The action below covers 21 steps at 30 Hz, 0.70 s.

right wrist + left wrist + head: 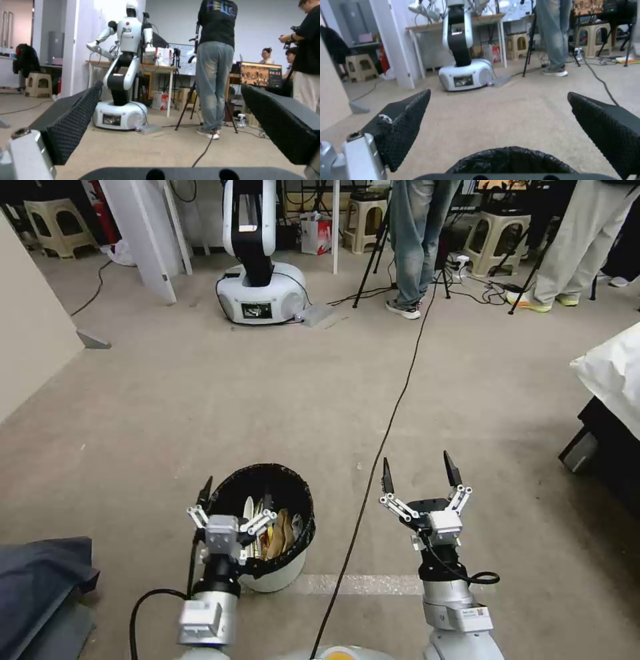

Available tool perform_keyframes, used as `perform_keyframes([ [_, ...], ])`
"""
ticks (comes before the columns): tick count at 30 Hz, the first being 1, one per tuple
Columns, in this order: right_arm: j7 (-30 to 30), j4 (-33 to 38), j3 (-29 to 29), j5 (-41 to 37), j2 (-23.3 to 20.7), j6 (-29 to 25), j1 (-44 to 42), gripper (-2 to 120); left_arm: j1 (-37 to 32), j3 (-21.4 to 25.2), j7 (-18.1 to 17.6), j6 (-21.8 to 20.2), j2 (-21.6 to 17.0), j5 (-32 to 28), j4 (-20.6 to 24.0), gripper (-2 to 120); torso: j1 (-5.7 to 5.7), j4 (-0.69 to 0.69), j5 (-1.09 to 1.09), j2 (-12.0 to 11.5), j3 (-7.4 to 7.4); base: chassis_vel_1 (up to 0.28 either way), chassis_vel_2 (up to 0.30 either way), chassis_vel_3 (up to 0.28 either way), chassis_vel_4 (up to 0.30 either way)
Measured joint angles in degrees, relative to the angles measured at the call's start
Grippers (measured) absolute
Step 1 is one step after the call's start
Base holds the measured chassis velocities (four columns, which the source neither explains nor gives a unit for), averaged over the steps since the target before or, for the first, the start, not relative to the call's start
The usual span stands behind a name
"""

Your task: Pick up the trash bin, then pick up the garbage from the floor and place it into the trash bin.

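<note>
The trash bin point(280, 572), white with a black bag over its rim, stands on the floor point(267, 400) just ahead of me. Pale paper and brown and yellow garbage point(279, 533) lie inside it. My left gripper point(237, 497) is open and straddles the near left part of the rim, one finger outside and one over the bin's mouth. In the left wrist view the black rim point(510, 158) sits low between the wide-open fingers of my left gripper point(498, 92). My right gripper point(417, 460) hangs open over bare carpet to the right of the bin, holding nothing; the right wrist view shows the right gripper point(171, 84) spread wide.
A black cable point(393, 413) runs along the floor between bin and right arm. Another robot point(257, 280) stands ahead, with people's legs, tripods and stools behind. A dark cloth point(40, 573) lies at lower left, a bed with white bedding point(613, 373) at right, a beige panel point(27, 327) at left.
</note>
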<state>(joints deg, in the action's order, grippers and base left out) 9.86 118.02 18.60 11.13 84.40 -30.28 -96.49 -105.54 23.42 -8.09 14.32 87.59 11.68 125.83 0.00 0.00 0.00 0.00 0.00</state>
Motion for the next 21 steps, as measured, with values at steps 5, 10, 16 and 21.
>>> perform_keyframes([
  [5, -0.4, -0.4, 0.2, 0.2, 0.1, 0.0, -0.2, 100, -0.2, 0.0, 0.4, 1.8, 0.1, 0.8, -1.5, 100, 0.0, 0.0, 0.0, 0.0, 0.0, 0.0, 0.0, 0.0, 0.0],
  [10, -0.5, -0.4, 0.3, 0.4, 0.1, 0.0, -0.2, 100, -0.2, 0.1, 0.4, 1.9, 0.2, 0.8, -1.6, 100, 0.0, 0.0, 0.0, 0.0, 0.0, 0.0, 0.0, 0.0, 0.0],
  [16, -0.6, -0.5, 0.3, 0.4, 0.1, 0.0, -0.2, 100, -0.2, 0.1, 0.4, 1.7, 0.2, 0.8, -1.6, 100, 0.0, 0.0, 0.0, 0.0, 0.0, 0.0, 0.0, 0.0, 0.0],
  [21, -0.6, -0.5, 0.4, 0.4, 0.1, 0.0, -0.2, 100, -0.2, 0.1, 0.4, 1.5, 0.2, 0.6, -1.6, 100, 0.0, 0.0, 0.0, 0.0, 0.0, 0.0, 0.0, 0.0, 0.0],
])
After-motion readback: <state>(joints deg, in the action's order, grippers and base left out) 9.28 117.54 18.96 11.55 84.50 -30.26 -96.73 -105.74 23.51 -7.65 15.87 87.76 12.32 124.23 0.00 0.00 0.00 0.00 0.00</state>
